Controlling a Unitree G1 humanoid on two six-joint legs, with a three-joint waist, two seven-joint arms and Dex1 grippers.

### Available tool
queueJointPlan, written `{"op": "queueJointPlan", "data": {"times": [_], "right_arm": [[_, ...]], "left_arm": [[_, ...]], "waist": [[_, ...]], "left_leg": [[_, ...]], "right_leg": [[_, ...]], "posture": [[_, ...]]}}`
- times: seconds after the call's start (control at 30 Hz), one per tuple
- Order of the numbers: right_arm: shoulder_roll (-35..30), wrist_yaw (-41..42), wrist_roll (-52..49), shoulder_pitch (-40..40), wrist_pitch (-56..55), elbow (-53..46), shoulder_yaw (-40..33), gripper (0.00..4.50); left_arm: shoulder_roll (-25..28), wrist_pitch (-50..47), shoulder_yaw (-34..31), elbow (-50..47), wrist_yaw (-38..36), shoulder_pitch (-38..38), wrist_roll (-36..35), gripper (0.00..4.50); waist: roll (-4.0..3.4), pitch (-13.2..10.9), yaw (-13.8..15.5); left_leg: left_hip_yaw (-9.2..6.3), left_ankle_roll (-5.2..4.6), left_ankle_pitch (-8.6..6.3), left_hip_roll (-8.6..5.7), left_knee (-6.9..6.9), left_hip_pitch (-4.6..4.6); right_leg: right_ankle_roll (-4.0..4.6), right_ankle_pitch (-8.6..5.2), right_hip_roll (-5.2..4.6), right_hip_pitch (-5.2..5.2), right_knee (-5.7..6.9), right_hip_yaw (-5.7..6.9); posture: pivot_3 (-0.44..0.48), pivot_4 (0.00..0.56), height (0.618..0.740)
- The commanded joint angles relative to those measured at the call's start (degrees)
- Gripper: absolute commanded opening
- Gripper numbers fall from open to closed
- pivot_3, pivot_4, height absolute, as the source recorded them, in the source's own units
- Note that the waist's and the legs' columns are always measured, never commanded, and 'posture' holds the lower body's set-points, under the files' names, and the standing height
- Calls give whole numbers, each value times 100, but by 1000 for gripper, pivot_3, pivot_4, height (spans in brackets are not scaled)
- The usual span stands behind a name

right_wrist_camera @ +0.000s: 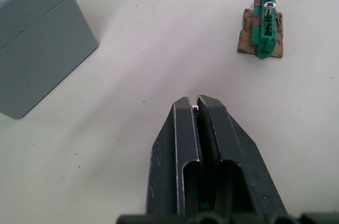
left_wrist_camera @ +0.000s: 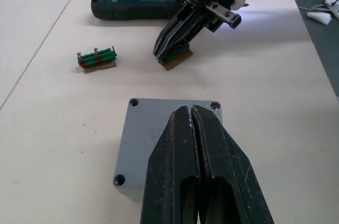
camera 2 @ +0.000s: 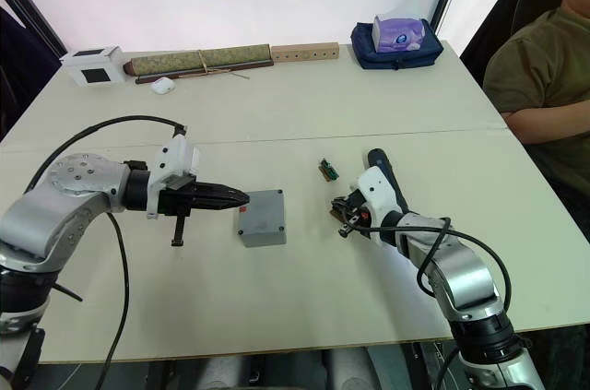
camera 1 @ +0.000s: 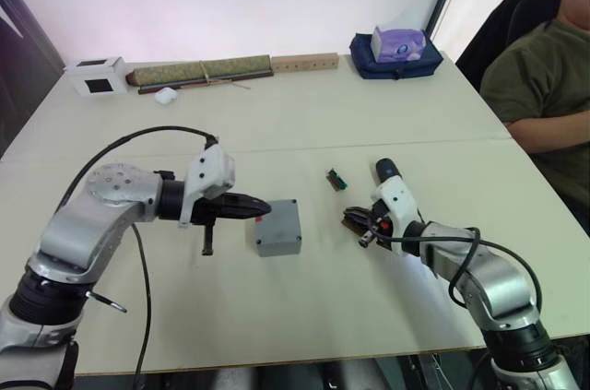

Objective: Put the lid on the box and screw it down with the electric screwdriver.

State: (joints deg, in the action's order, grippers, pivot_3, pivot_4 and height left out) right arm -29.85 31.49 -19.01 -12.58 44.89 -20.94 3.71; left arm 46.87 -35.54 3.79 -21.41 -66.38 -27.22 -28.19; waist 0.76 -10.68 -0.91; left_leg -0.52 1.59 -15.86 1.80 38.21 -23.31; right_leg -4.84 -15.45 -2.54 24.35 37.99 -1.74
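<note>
Two screw holes show at the far corners of the lid (left_wrist_camera: pixel 169 128), which already sits flat on the box (camera 1: pixel 276 228); a seam between lid and box runs along the side in my right wrist view. The box rests near the middle of the table (camera 1: pixel 304 123), between my two arms. My left gripper (camera 1: pixel 261 209) has its fingers pressed together with nothing between them, and its tip reaches over the near edge of the lid. I cannot tell whether it touches the lid. My right gripper (camera 1: pixel 350 218) is low over the table on the other side of the box, fingers closed, with a small green block on a brown base (left_wrist_camera: pixel 176 60) at or just under its tip; whether it pinches that block I cannot tell. A second green screw holder (camera 1: pixel 337 180) with two screws standing in it lies a little farther back. The screwdriver (left_wrist_camera: pixel 135 6) lies flat on the table behind my right gripper, apart from the box. Along the far edge sit a white cube (camera 1: pixel 97 76), a long green roll (camera 1: pixel 201 69), a wooden block (camera 1: pixel 304 62) and a blue pouch (camera 1: pixel 396 56) with a tissue pack (camera 1: pixel 398 42). A person (camera 1: pixel 544 86) sits at the right side.
</note>
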Motion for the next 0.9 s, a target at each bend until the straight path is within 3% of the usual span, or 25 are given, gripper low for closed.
{"op": "queueJointPlan", "data": {"times": [0.03,0.53,0.77,0.9], "right_arm": [[-24,-12,-128,-108,90,-157,-218,83],[91,-230,-404,-842,794,-300,-408,83],[330,46,-1296,-2451,2112,-618,-40,83],[520,88,-1459,-2818,2364,-507,291,83]], "left_arm": [[44,92,-18,-77,-24,-23,-29,0],[29,62,-15,-145,82,43,-23,0],[226,44,-241,-150,132,369,-13,0],[250,49,-257,-169,225,446,-21,0]], "waist": [[0,0,0],[0,0,-4],[-3,-2,-77],[-2,-1,-25]], "left_leg": [[0,0,0,0,0,0],[0,0,0,0,0,0],[-5,0,0,5,-1,4],[-8,0,0,4,-3,1]], "right_leg": [[0,0,0,0,0,0],[0,0,0,0,2,0],[1,0,9,4,10,-4],[3,-1,5,4,8,1]], "posture": [[0,150,740],[0,150,740],[0,150,740],[0,150,740]]}}
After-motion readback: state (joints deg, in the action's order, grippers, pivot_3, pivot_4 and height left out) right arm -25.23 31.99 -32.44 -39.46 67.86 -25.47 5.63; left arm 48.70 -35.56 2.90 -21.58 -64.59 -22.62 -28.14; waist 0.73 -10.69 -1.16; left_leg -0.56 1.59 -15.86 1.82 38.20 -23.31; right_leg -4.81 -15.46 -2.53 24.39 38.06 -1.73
